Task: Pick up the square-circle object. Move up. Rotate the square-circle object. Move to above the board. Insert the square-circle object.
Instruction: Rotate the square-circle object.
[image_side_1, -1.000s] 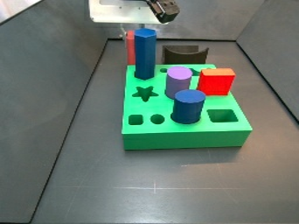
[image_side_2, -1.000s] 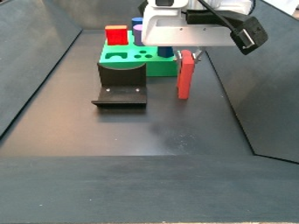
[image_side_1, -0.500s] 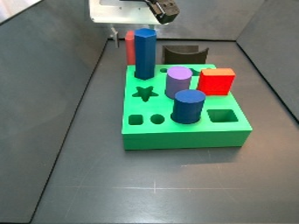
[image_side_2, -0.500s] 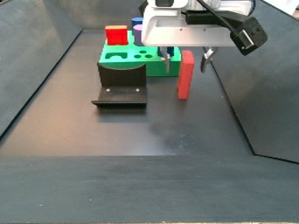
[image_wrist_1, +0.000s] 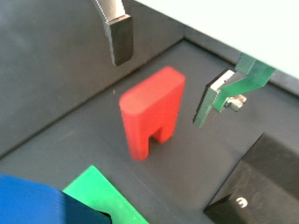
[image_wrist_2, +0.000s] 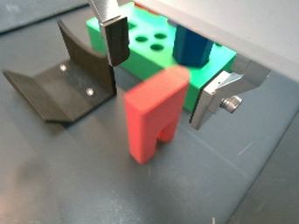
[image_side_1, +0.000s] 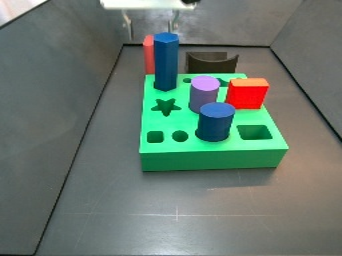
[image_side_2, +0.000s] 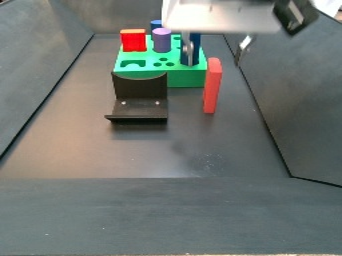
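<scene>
The square-circle object (image_side_2: 211, 85) is a salmon-red slab standing upright on the dark floor, just off one end of the green board (image_side_2: 142, 68). In a side view it (image_side_1: 148, 48) shows partly behind a tall blue peg. My gripper (image_wrist_1: 167, 70) hangs open above it, and both wrist views show the fingers (image_wrist_2: 114, 44) spread on either side of the slab (image_wrist_2: 152, 109) without touching it. The slab's notched end (image_wrist_1: 145, 144) rests on the floor. In both side views the gripper's body (image_side_2: 225, 12) and fingers show at the top edge.
The board (image_side_1: 214, 150) carries a tall blue peg (image_side_1: 164, 60), a purple cylinder (image_side_1: 203, 95), a red cube (image_side_1: 247, 93) and a blue cylinder (image_side_1: 215, 120). The dark fixture (image_side_2: 138, 100) stands beside the board. Grey walls enclose the floor.
My gripper has risen straight up, now mostly out of the side views. The slab stands where it was.
</scene>
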